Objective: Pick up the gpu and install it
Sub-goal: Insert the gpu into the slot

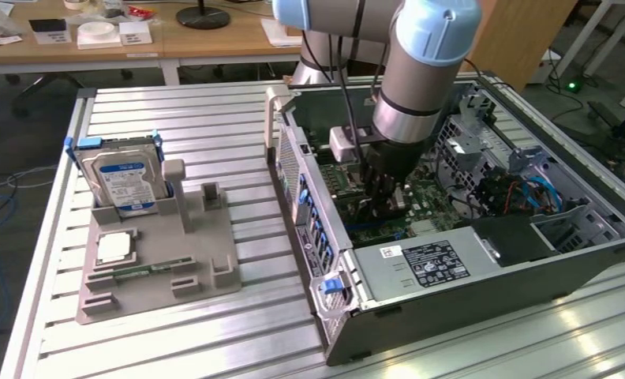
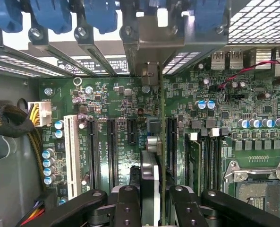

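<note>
Closest to the wrist camera, the gripper (image 2: 149, 205) has its two dark fingers (image 2: 125, 208) clenched on the gpu (image 2: 149, 156), a thin card seen edge-on between them and standing upright over the green motherboard (image 2: 116, 99). Held that way, its lower edge can meet one of the long dark expansion slots (image 2: 111, 151), and its metal bracket (image 2: 149, 47) lines up with the row of rear slot covers beyond it. In the exterior view the arm (image 1: 418, 87) reaches straight down into the open computer case (image 1: 450, 260), which lies on its side on the slatted table (image 1: 165, 332), so the board faces up for that approach. To that view's left a grey holder (image 1: 160, 260) keeps the hard drive (image 1: 123, 181) upright and other parts flat. Whether the card's edge is already seated in a slot cannot be told, since the fingers and the card itself cover the contact. From outside, the arm hides the card.
</note>
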Robot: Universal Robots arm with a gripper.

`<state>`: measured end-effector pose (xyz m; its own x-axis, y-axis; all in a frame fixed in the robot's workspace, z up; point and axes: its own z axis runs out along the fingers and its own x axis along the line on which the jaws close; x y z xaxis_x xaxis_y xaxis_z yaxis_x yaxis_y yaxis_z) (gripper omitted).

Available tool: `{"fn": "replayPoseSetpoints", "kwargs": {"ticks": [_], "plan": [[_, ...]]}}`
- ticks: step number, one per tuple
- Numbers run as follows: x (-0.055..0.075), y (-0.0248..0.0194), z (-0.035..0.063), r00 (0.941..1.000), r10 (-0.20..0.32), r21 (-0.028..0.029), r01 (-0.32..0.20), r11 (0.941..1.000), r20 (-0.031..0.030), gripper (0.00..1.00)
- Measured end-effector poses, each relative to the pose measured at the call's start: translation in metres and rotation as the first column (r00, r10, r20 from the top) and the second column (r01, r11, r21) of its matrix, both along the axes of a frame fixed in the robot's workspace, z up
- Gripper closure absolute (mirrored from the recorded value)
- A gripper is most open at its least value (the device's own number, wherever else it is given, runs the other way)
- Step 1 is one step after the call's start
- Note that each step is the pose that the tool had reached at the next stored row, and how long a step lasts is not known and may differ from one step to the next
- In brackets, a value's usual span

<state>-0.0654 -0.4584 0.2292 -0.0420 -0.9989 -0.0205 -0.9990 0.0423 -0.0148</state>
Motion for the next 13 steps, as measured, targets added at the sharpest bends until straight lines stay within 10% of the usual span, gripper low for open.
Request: {"fn": "replayPoseSetpoints", "kwargs": {"ticks": [13], "plan": [[-0.0001,0.0,-0.0017,1.0,0.0,0.0002,0.0,1.0,0.0003,0.72]]}}
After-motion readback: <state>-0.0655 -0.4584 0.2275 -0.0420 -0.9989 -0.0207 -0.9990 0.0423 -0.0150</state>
